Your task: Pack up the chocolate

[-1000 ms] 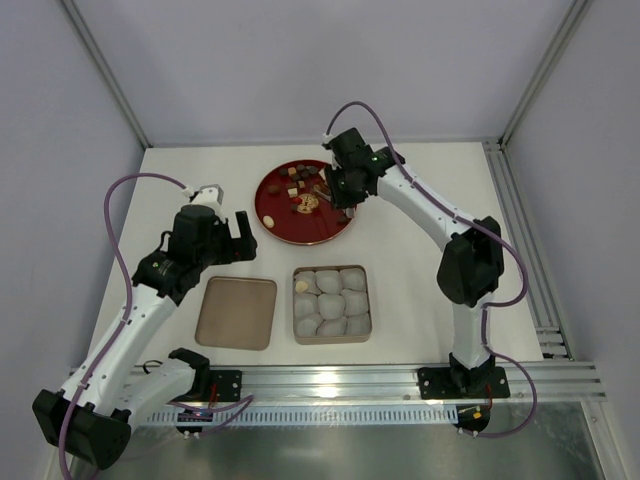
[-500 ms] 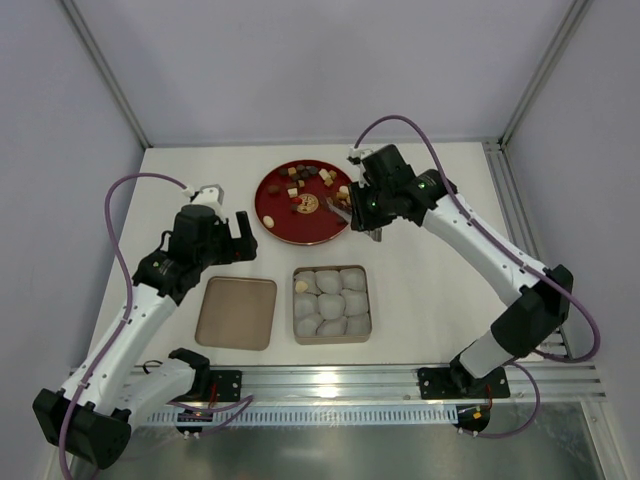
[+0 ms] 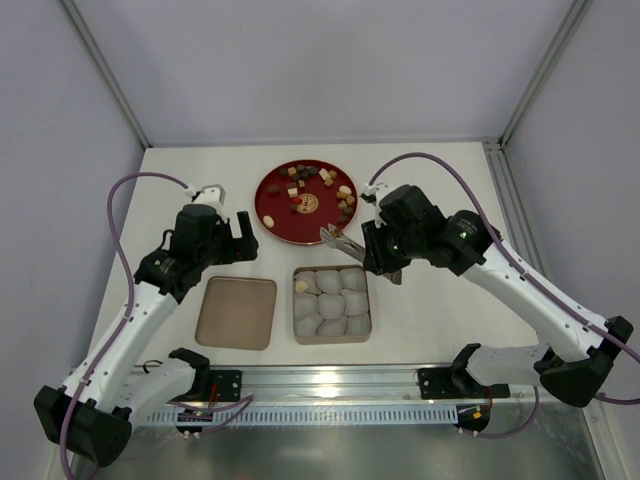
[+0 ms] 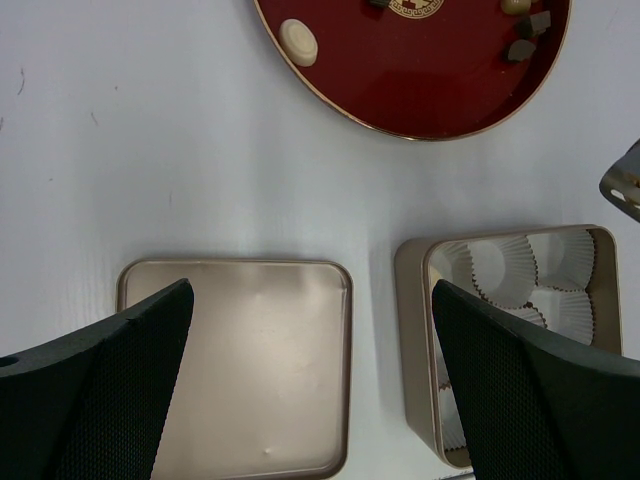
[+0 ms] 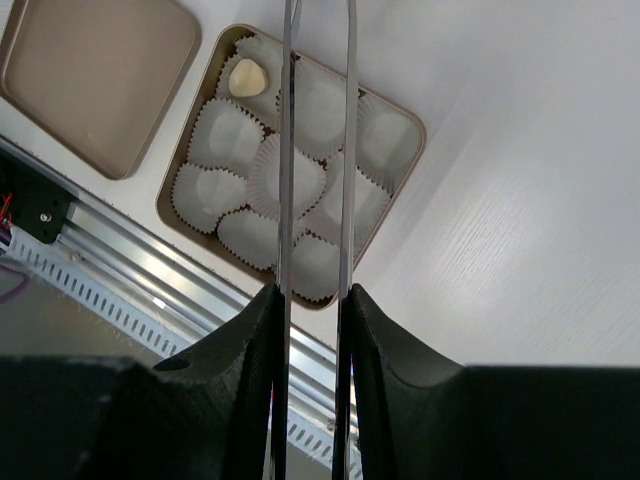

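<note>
A red plate [image 3: 300, 229] sat in the upper middle of the top view, on the white table [image 3: 200, 180]. Most of the chocolates [image 3: 308, 203] lay on it, dark brown, tan and cream. Below the plate was a square tin [image 3: 332, 341] full of white paper cups [image 3: 330, 303]. One cream candy [image 3: 302, 287] lay in the cup at the tin's upper left corner. The other cups looked bare. The flat lid [image 3: 236, 312] lay just left of the tin.

The right claw [image 5: 312, 300] was squeezed tight on a pair of thin metal tongs [image 3: 335, 238]. In the top view the tong tips hung near the plate's lower right rim, just above the tin. I could not tell if the tips held a chocolate, because they were too small there and ran off the top of the right wrist view.

The left claw [image 4: 310, 290] was spread wide and held nothing. In its own view, the lid lay at the bottom, between its two fingers.
</note>
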Tool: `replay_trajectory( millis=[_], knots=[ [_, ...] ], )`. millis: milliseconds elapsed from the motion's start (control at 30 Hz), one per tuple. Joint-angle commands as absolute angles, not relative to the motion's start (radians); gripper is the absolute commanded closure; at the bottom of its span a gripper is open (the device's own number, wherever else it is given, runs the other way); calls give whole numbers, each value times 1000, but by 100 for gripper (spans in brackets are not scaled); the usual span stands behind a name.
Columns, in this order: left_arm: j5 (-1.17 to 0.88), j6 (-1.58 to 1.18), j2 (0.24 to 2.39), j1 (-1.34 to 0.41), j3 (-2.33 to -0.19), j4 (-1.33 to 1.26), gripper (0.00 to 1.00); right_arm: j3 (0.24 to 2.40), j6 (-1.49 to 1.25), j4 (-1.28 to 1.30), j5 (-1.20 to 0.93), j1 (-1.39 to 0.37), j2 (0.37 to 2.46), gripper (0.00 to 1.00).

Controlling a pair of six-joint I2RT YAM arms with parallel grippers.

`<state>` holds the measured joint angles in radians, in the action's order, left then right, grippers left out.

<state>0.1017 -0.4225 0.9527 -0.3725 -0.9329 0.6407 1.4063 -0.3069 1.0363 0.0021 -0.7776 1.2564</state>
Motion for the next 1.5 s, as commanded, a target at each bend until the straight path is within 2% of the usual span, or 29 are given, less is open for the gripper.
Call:
replay_trajectory(
  millis=[0, 433, 933, 1000, 1467],
  knots=[
    [84, -428, 954, -368, -959, 627, 0, 1372, -373, 1068, 34, -830, 1195, 70],
    [87, -428, 957, -368, -956, 627, 0, 1146, -454, 973, 21, -919, 1126, 70],
    [92, -429, 956, -368, -956, 630, 0, 1134, -440, 922, 28, -928, 1201, 69],
    [92, -430, 956, -368, -956, 630, 0, 1131, -440, 920, 31, -930, 1200, 66],
    [92, -429, 959, -368, -956, 630, 0, 1115, -443, 922, 34, -939, 1206, 62]
  ],
)
